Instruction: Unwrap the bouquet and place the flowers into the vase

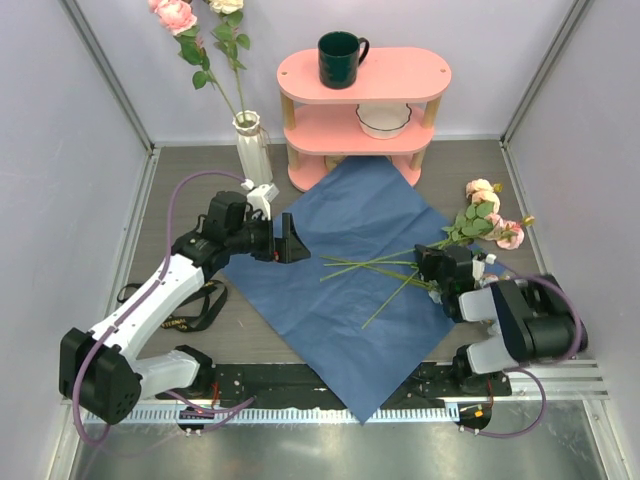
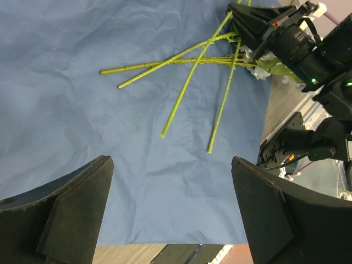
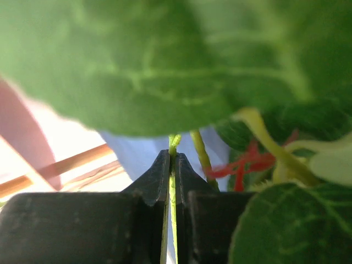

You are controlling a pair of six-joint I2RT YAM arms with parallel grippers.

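The bouquet lies unwrapped: its blue paper sheet (image 1: 340,300) is spread flat on the table. Several flowers (image 1: 485,215) lie at the sheet's right corner, their green stems (image 1: 375,268) fanned out to the left over the paper. My right gripper (image 1: 432,266) is shut on one thin green stem (image 3: 172,165), with big leaves (image 3: 165,55) filling the view above it. My left gripper (image 1: 290,240) hangs open over the sheet's left part, its fingers (image 2: 82,209) wide apart with only blue paper (image 2: 110,110) between them. The cream vase (image 1: 250,145) stands at the back left with two flowers (image 1: 178,15) in it.
A pink three-tier shelf (image 1: 365,78) stands at the back, with a dark green mug (image 1: 340,58) on top and a white bowl (image 1: 383,120) on the middle tier. A black ribbon (image 1: 185,322) lies beside the left arm. Grey walls close in both sides.
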